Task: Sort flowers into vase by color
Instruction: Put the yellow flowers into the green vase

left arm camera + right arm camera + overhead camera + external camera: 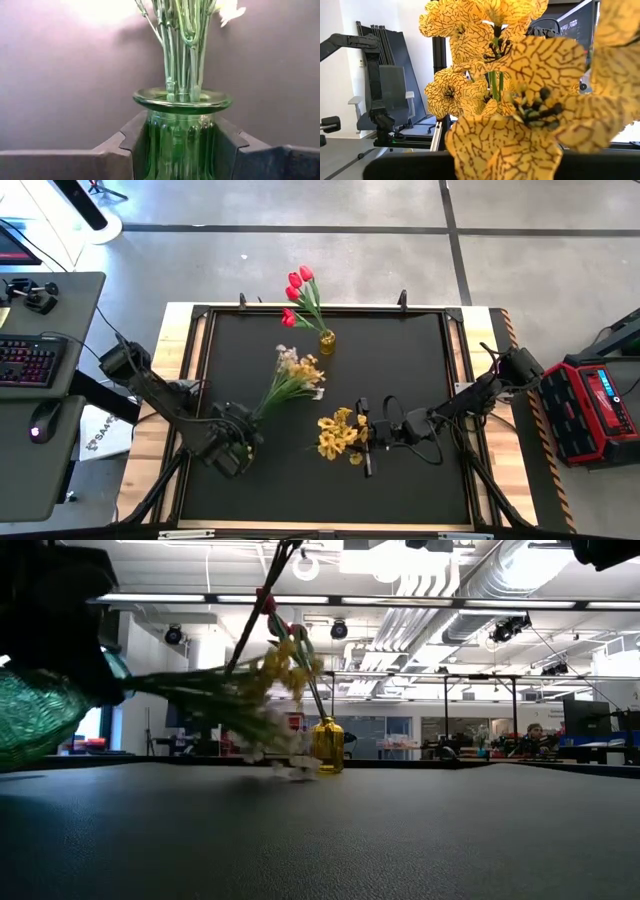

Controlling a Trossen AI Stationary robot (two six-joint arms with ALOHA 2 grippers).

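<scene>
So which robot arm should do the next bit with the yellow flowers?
Probably the right. The right gripper sits right at the yellow flowers, which fill its wrist view. The left gripper is busy, clamped on the green vase holding the pale flowers.

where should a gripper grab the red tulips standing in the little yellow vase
Grip the bare green stems just above the yellow vase, below the red tulips. They lean toward the far-left edge, so come from above and pull along that lean.

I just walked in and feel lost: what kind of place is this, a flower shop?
More likely a robotics lab or workshop: exposed ceiling ducts, a desk with a keyboard, and a black work table flanked by two robot arms.
</scene>
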